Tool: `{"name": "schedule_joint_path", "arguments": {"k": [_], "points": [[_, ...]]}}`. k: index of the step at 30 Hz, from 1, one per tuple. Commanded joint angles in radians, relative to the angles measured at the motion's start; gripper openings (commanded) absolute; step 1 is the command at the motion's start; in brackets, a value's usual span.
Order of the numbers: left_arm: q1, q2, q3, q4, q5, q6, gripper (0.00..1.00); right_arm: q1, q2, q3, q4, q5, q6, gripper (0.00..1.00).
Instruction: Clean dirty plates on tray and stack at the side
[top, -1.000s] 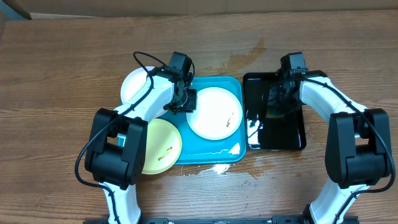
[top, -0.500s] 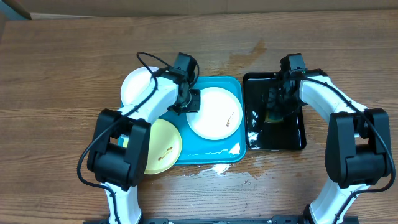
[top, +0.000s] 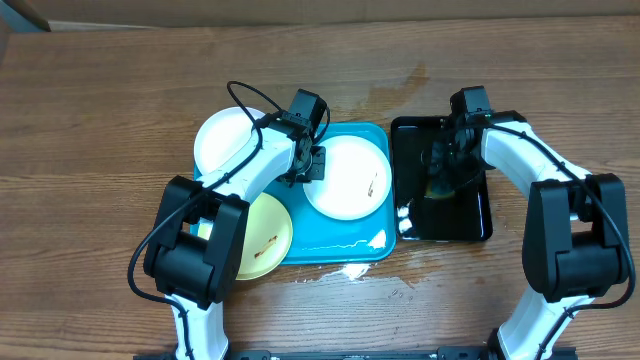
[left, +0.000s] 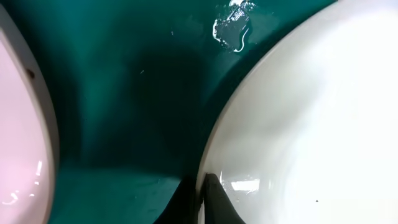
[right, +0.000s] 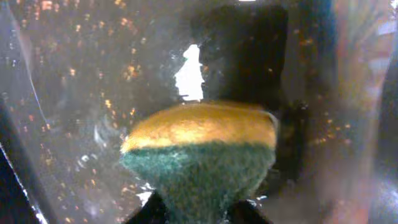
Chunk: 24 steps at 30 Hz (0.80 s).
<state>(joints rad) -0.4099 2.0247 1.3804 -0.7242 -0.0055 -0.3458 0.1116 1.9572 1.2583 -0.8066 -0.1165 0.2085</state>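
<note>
Both tools are gripping something. The left gripper (left: 202, 198) has its black fingertips pressed together on the rim of a round, shallow white plate (top: 348, 180). The right gripper (right: 189, 214) is clamped on the upper end of a yellow sponge with a green scouring face (right: 199, 149).

Everything sits on a brown wood-grain table (top: 100, 120). It has a darker damp patch (top: 395, 92) beyond the trays and a small whitish puddle (top: 345, 270) by the near rim of the large turquoise plastic tray (top: 340, 250). A pale strip runs along the table's far edge, and I cannot tell what it is.

The pinched plate lies in the right half of the turquoise tray, smooth and glossy, with a thin dark smear towards its right side. The tray has rounded corners and a raised rim, and water glints on its floor.

A second white plate (top: 222, 140) lies at the tray's far-left corner, partly hidden by the left arm. A pale yellow-green plate (top: 262, 235) with a brown smear lies at the tray's near-left side, its edge meeting the rim.

Just right of the turquoise tray is a narrow glossy black tray (top: 470, 215), wet and speckled with reflections. The sponge hangs over it, its rough green fibre above the soft yellow foam. Whether it touches the black floor I cannot tell.
</note>
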Motion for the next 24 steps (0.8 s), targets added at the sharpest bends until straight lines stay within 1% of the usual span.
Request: {"name": "schedule_joint_path", "arguments": {"k": [1, 3, 4, 10, 15, 24], "points": [[-0.001, 0.006, 0.003, -0.014, -0.058, -0.023, 0.04, 0.000, 0.010, 0.026, -0.015, -0.001, 0.001, 0.11], [-0.001, -0.013, 0.021, -0.037, -0.111, -0.051, 0.04, -0.004, 0.003, 0.068, -0.051, -0.002, 0.001, 0.04], [-0.001, -0.029, 0.025, -0.042, -0.133, -0.063, 0.04, -0.004, -0.001, 0.088, -0.067, -0.002, 0.001, 0.04], [-0.001, -0.123, 0.025, -0.066, -0.144, -0.078, 0.04, 0.000, -0.026, 0.187, -0.167, -0.001, 0.001, 0.04], [-0.001, -0.134, 0.025, -0.093, -0.151, -0.081, 0.04, 0.000, -0.044, 0.255, -0.253, -0.002, 0.001, 0.04], [-0.003, -0.134, 0.023, -0.103, -0.151, -0.112, 0.04, 0.000, -0.057, 0.268, -0.341, -0.016, -0.004, 0.04]]}}
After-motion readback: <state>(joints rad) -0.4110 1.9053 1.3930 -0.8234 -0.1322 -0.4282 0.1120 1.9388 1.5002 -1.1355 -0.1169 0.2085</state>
